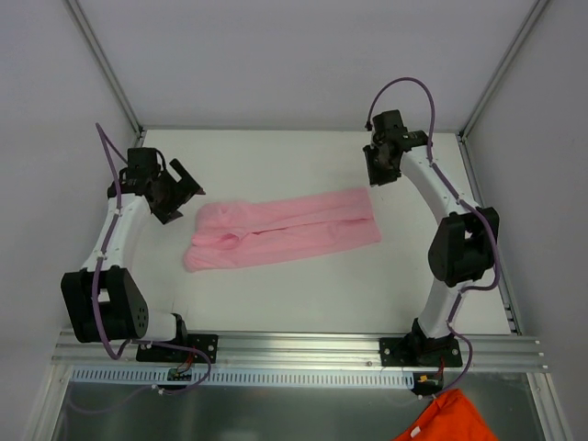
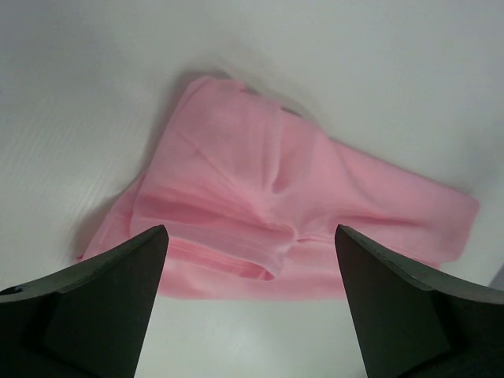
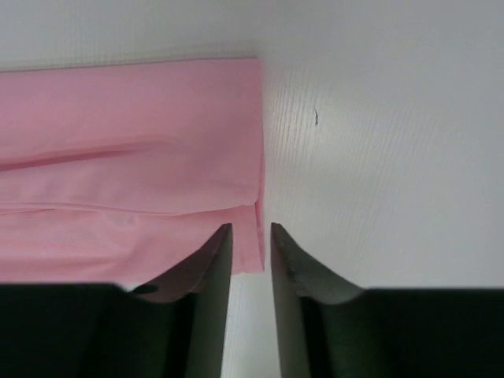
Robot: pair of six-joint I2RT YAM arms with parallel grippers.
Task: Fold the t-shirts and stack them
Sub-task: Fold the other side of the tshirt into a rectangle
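Observation:
A light pink t-shirt (image 1: 280, 234) lies on the white table, folded lengthwise into a long strip that runs left to right. My left gripper (image 1: 186, 190) hovers above the strip's back left end, wide open and empty. The left wrist view shows the bunched sleeve end of the shirt (image 2: 276, 197) beyond the spread gripper (image 2: 252, 230). My right gripper (image 1: 380, 173) is raised behind the strip's right end. Its jaws (image 3: 250, 226) stand almost together with a thin gap and hold nothing. The shirt's straight right edge (image 3: 157, 150) lies below it.
An orange cloth (image 1: 446, 418) hangs below the table's front rail at the bottom right. Metal frame posts (image 1: 108, 69) stand at the back corners. The white table (image 1: 294, 161) reaches back to the wall.

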